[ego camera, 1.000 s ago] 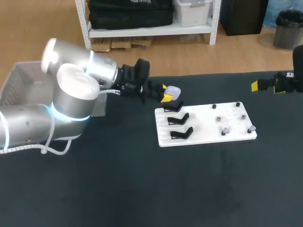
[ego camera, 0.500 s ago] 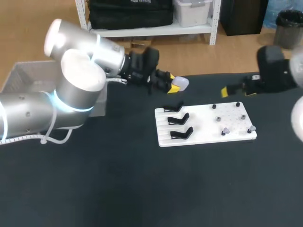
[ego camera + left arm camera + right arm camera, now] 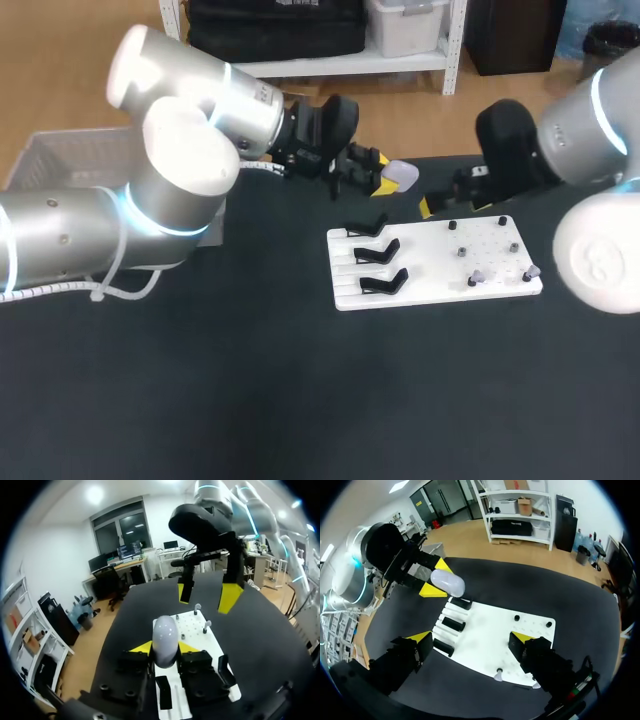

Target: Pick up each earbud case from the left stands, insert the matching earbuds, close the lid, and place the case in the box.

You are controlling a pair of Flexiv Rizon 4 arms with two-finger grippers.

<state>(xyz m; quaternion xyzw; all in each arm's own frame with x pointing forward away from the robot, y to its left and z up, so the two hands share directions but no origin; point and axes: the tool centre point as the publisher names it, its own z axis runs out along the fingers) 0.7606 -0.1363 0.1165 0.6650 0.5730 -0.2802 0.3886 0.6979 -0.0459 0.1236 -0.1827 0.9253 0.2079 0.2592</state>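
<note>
**While the case hangs aloft**

Head view: left gripper clamps the earbud case above the desk's far edge, probably presenting it for loading. Left wrist view: fingers pinch both sides. Right wrist view: right gripper spread wide, empty, over the white board.

One earbud case, three black stands, six small pieces, one board.

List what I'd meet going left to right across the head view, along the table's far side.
Grey basket → left gripper → earbud case it holds → right gripper → earbud by the white board's right edge.
</note>
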